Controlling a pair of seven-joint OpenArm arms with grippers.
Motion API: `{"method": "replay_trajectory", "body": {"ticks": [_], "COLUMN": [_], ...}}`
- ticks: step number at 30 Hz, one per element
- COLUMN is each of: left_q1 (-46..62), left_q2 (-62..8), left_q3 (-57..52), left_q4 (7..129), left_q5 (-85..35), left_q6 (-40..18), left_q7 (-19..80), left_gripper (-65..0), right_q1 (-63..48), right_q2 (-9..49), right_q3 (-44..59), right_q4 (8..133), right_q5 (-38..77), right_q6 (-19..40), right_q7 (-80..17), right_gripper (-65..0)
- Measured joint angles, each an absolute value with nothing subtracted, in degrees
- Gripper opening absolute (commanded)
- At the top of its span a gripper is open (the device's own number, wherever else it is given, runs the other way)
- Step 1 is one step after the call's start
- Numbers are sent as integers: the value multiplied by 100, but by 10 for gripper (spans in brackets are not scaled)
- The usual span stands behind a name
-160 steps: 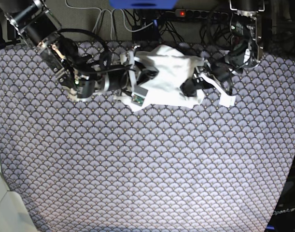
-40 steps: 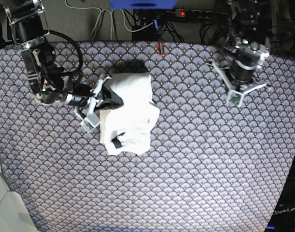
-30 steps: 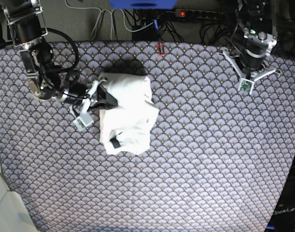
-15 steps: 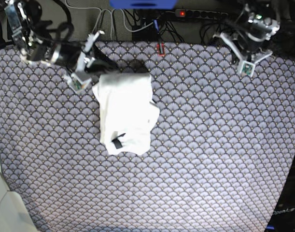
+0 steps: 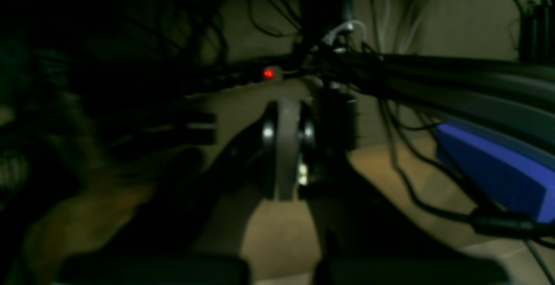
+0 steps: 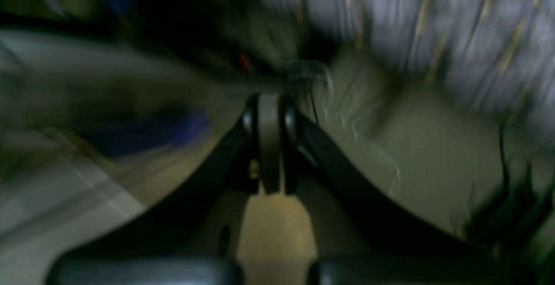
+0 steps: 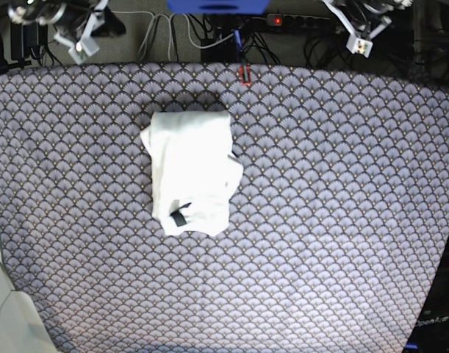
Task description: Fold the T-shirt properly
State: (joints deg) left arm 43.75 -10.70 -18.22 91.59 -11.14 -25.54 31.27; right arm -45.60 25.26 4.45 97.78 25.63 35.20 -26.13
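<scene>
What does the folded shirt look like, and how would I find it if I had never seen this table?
Look at the big table covered in a grey scallop-patterned cloth. Left of its middle, toward the far edge, lies the T-shirt, folded into a plain white bundle. It is the only white thing on the cloth, and a small black tag shows near its front edge.

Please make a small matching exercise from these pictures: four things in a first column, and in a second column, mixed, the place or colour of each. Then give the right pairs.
Things:
1. T-shirt
2. small black tag
3. right tool
4. red light

Places or colours:
A. top left corner of the base view, off the cloth
B. white bundle, left of the table's middle
C. on the power strip behind the table
D. near the shirt's lower edge

Pairs: 1-B, 2-D, 3-A, 4-C
</scene>
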Motion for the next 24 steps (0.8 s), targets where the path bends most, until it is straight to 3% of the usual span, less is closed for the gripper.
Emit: {"method": "replay_trajectory", "body": {"ticks": [4,10,15,22,24], "left_q1": [4377,3933,2882,1717,1313], "left_q2": [-1341,-1531,-1507,-1205,-1138], "left_q3": [-1232,-338,-19,209,215], "left_q4": [7891,5378,3358,1568,1068], "left_q5": [-1083,-1085,-1127,-1122,-1087], "left_q6": [-2521,-2488,-2460,-2480,-2416], "left_q7": [2073,436,-134,-532,-502], "left_gripper": [-644,-644,-644,-644,-644], "right_q1": [-4484,-4042,-2832,-1341,-1083], "right_q2": [2250,2161,1977,1498,1361], "right_q3": [440,281,-207,-515,-578], "right_q4": [8322,6049,3885,1330,1011], "right_q5": [1581,1135,1133,1103,1105], "right_q6": [3527,3538,3461,3454,2891], "right_q7": [-1769,-401,368,1518,1599], "right_gripper": [-650,-650,-650,-650,-650]}}
